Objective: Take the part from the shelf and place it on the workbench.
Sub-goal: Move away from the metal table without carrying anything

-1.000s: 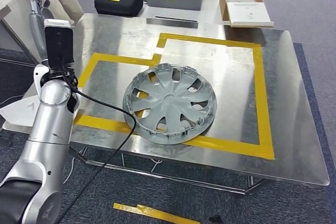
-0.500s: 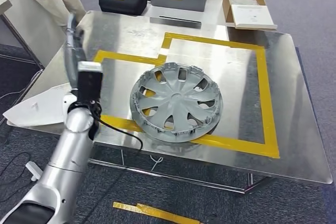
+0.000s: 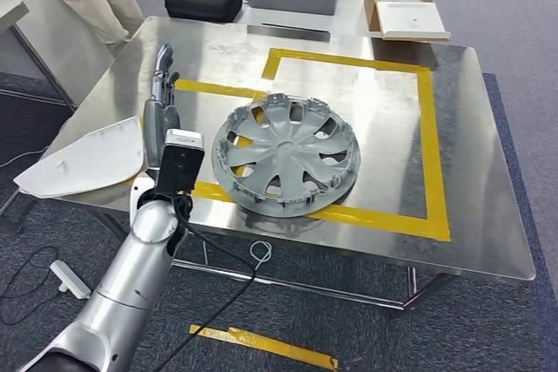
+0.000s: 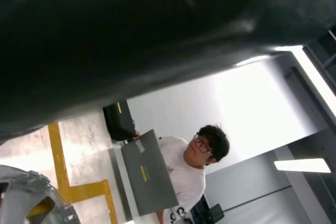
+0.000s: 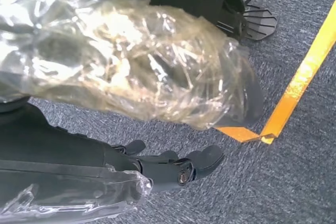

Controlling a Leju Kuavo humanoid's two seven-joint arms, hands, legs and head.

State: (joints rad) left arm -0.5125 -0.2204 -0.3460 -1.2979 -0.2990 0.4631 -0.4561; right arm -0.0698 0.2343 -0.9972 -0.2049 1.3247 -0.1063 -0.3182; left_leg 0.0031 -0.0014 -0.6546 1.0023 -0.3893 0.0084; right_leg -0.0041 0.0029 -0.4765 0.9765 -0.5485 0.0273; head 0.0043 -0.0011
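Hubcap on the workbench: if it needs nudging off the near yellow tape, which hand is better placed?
Left. The left hand is raised over the workbench beside the hubcap, holding nothing. The right hand hangs low over the carpet.

I see the part, a grey plastic wheel cover (image 3: 289, 158), lying flat on the steel workbench (image 3: 473, 189) with its inner face up. Its curved spokes run from a plain central hub to a notched rim, with open slots between them. It overlaps the near strip of the yellow tape outline (image 3: 431, 145), most of it inside. Nothing grips it.
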